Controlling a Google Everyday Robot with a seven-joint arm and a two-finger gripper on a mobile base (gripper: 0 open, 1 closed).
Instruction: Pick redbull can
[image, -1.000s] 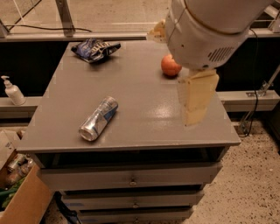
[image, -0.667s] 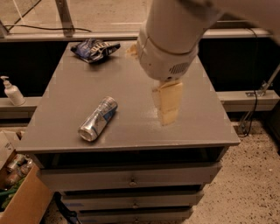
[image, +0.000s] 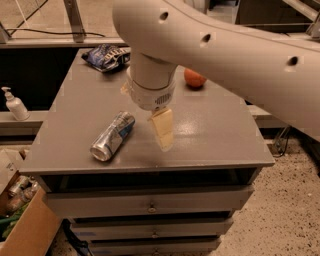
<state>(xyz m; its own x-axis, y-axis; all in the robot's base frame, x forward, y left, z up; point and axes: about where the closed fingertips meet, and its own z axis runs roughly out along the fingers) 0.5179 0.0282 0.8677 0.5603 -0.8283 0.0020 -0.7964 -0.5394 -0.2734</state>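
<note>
The redbull can (image: 113, 135) lies on its side on the grey cabinet top (image: 215, 135), front left, with its shiny silver end toward the front edge. My gripper (image: 163, 135) hangs below the big white arm (image: 210, 45), just to the right of the can and above the table surface. It is not touching the can and holds nothing that I can see.
An orange-red apple (image: 194, 78) sits at the back right of the top. A dark blue and white snack bag (image: 106, 56) lies at the back left. A soap bottle (image: 14, 104) stands on a ledge at left. A cardboard box (image: 25, 232) is on the floor, lower left.
My arm has swung left across the table, bringing the gripper from the right side to just beside the can. The can, apple and bag have not moved.
</note>
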